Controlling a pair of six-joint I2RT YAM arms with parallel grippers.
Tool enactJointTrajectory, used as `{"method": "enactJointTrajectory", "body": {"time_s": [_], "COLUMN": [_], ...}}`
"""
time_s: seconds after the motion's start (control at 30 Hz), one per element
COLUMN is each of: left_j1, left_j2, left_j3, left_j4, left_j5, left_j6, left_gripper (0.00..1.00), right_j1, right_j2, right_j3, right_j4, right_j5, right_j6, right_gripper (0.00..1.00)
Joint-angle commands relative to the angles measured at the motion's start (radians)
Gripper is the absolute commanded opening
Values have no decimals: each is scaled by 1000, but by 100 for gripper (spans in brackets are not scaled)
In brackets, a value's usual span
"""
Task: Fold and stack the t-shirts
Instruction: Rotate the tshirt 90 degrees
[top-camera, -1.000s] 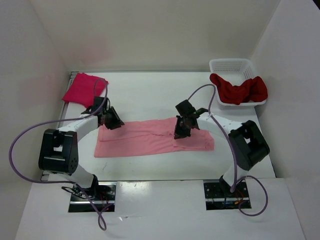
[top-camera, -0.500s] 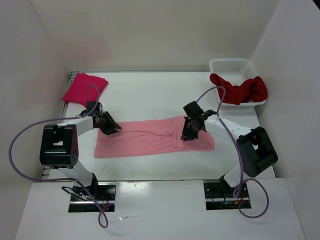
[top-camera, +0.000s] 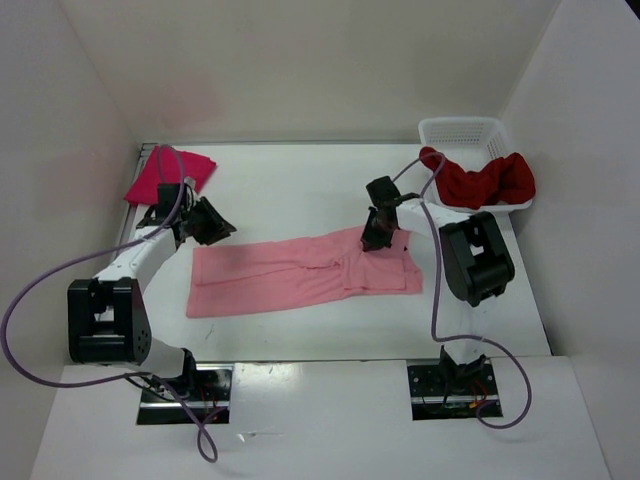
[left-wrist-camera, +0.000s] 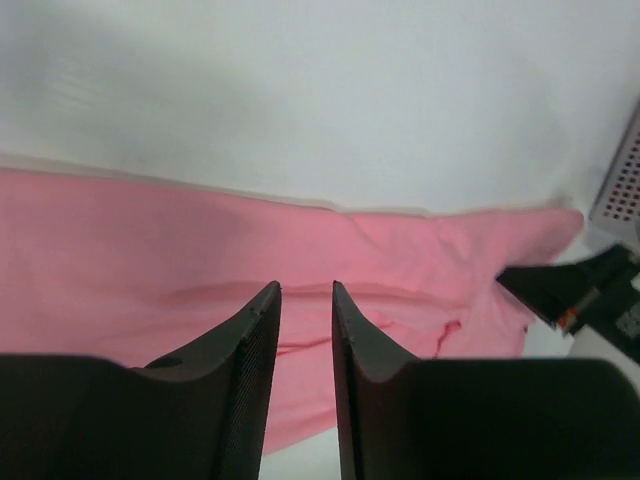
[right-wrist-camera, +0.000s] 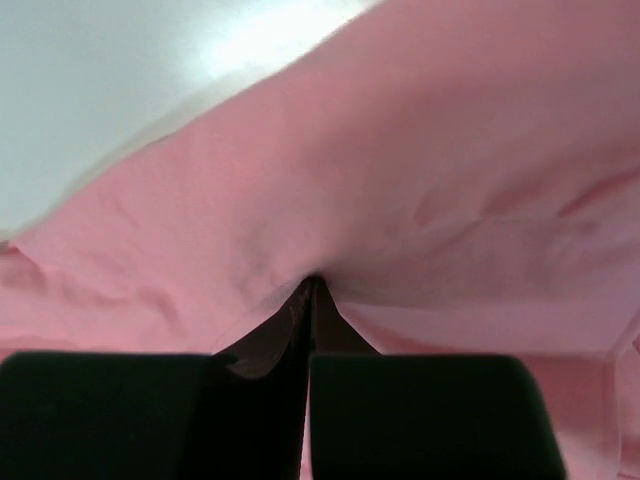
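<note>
Your left gripper (top-camera: 207, 222) has swung toward the far edge and now hangs just off the far-left corner of the light pink shirt (top-camera: 300, 275). From above neither gripper reads clearly; the left wrist view shows its fingers (left-wrist-camera: 255, 345) narrowly apart, nothing between, while the right wrist view shows your right gripper (right-wrist-camera: 310, 285) clamped on a raised fold of that shirt. It lies mid-surface, long axis running left to right

Left tool (left-wrist-camera: 306, 292) narrowly ajar and empty, right tool (right-wrist-camera: 308, 283) pinched tight.
</note>
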Motion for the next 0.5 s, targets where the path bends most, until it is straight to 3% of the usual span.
{"method": "enactJointTrajectory", "body": {"time_s": [0.0, 0.07, 0.17, 0.33, 0.37, 0.47], "left_j1": [-43, -81, -126, -163, -186, -210], "left_j2": [-27, -27, -27, -18, -18, -7], "left_j3": [37, 37, 57, 57, 57, 79], "left_j4": [-21, -41, -64, -93, -102, -123], "left_j5": [19, 19, 19, 19, 28, 28], "left_j6": [36, 47, 59, 68, 68, 77], "left_gripper": [34, 34, 34, 34, 34, 34], "right_j1": [3, 3, 3, 3, 3, 3], "right_j2": [138, 270, 432, 774, 818, 980], "right_j3": [159, 268, 599, 1302, 1535, 1921], "right_j4": [50, 19, -74, -243, -327, -496], "right_j5": [1, 1, -39, -76, -88, -105], "right_j6": [-15, -26, -40, -70, -85, -106], "right_gripper": [0, 0, 0, 4, 7, 12]}}
